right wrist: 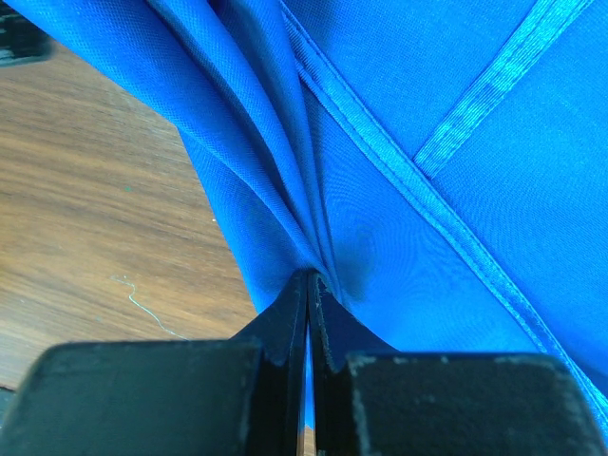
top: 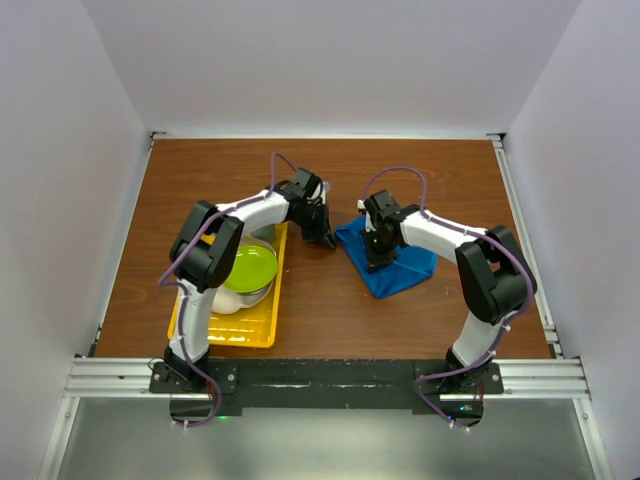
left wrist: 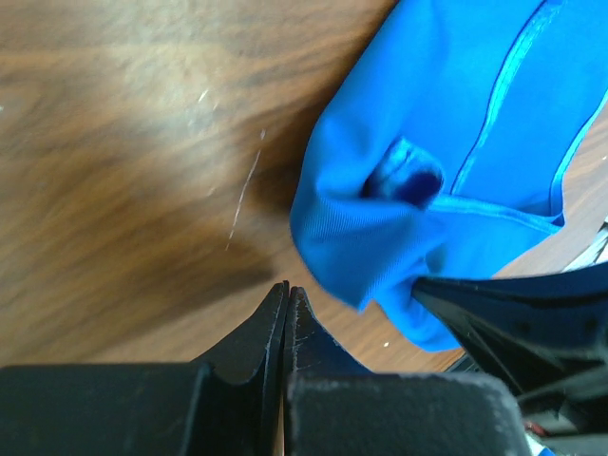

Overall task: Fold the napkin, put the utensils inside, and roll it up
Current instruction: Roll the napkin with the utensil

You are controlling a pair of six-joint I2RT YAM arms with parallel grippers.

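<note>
- Your right gripper [right wrist: 309, 280] is clenched on a bunched fold of the napkin [right wrist: 446, 180]. In the right wrist view the cloth gathers into pleats that run straight into the closed fingertips at the bottom centre of the frame.
- The napkin lies on the table [top: 330, 175], right of centre in the top view. It is a rumpled blue patch directly under your right gripper.
- Your left gripper [left wrist: 287, 296] is clenched with nothing in it. In the left wrist view its two fingertips meet at the bottom centre, over bare wood, just beside the napkin's nearest edge.
- In that same view the napkin fills the upper right, with a lighter hem stripe running across it. The dark fingers of the right gripper pinch its lower edge at the lower right.
- In the top view the left gripper sits just left of the napkin, near the middle of the frame.
- The yellow tray [top: 262, 335] lies at the lower left of the top view, partly under the left arm, with a green dish [top: 252, 268] in it.
</note>
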